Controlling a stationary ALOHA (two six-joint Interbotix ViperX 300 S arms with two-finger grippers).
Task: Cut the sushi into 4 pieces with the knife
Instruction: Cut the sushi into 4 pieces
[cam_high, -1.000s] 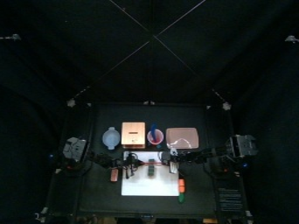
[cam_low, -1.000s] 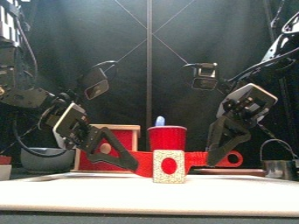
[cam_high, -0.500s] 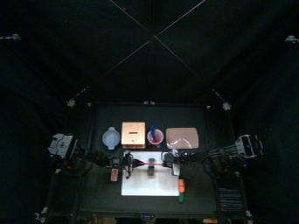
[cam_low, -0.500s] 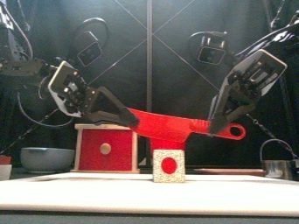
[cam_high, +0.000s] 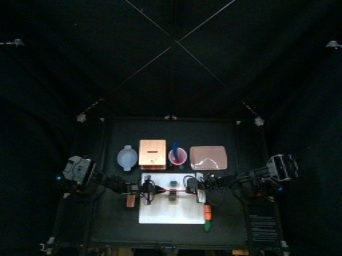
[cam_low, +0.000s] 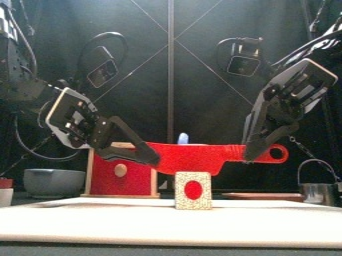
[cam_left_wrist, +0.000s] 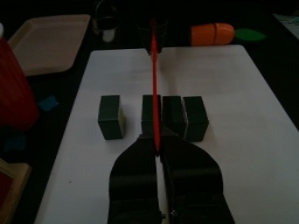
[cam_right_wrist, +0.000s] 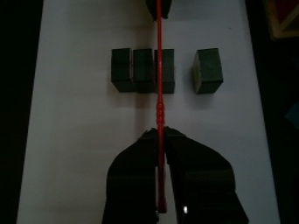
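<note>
Arms slope inward; left end effector (cam_low: 142, 155) and right end effector (cam_low: 249, 154) each clamp the level knife (cam_low: 201, 153) over the sushi (cam_low: 194, 189).

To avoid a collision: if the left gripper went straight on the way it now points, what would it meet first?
Probably the sushi roll on the white cutting board: the left gripper, holding the red knife, slants down toward it; depth is unclear.

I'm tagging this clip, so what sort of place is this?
Probably a robot lab booth staged as a toy kitchen: black curtains, sushi on a board, left arm and right arm holding a knife above it.
</note>
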